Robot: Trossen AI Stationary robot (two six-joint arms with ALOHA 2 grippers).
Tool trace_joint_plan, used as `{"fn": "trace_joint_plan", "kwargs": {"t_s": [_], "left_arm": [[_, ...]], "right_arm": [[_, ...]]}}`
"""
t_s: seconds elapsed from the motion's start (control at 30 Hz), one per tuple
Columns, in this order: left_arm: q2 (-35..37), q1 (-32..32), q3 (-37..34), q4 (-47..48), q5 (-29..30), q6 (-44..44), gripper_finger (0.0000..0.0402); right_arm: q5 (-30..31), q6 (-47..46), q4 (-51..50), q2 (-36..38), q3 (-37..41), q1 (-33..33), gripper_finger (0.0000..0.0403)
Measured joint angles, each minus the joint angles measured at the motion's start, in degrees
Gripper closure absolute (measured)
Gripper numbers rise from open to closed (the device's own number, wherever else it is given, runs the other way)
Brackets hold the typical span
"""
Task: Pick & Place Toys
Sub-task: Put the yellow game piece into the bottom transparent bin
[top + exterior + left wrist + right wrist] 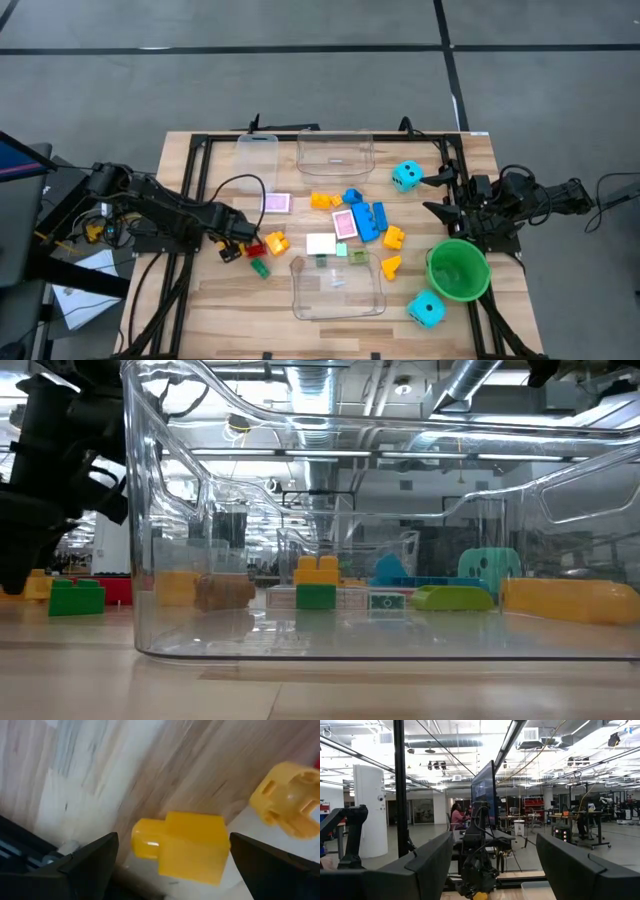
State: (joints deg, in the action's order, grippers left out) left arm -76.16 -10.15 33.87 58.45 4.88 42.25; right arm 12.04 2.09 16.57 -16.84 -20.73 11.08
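My left gripper [247,243] is open and low over the table's left part. In the left wrist view its fingers [174,840] stand on either side of a yellow brick [180,847] that lies on the wood; I see no touch. That brick [276,241] has a red brick [253,250] and a green brick [260,268] close by. My right gripper [432,194] is open and empty, held level at the right, near a cyan die [406,176]. Blue bricks [368,220], pink cards [345,224] and yellow bricks [393,237] lie mid-table.
A clear tub [337,290] stands near the front edge, and two more clear tubs [335,153] [257,150] stand at the back. A green bowl [458,268] sits at the right with a second cyan die [427,310] in front of it. Another pink card [277,203] lies behind the left gripper.
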Motion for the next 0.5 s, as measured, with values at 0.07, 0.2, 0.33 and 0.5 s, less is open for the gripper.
{"fn": "trace_joint_plan", "kwargs": {"t_s": [0.07,0.2,0.33,0.5], "left_arm": [[0.0,0.0,0.0,0.0,-1.2,0.1,0.0028],[0.0,0.0,0.0,0.0,-1.8,0.2,0.0037],[0.0,0.0,0.0,-0.4,-1.8,0.1,0.0059],[0.0,0.0,0.0,-1.5,-1.8,0.1,0.0102]], "right_arm": [[0.0,-0.1,0.0,0.0,0.0,0.0,0.0125],[0.0,-0.1,0.0,0.0,0.0,0.0,0.0125],[0.0,-0.1,0.0,0.0,0.0,0.0,0.0125],[0.0,-0.1,0.0,0.0,0.0,0.0,0.0125]]}}
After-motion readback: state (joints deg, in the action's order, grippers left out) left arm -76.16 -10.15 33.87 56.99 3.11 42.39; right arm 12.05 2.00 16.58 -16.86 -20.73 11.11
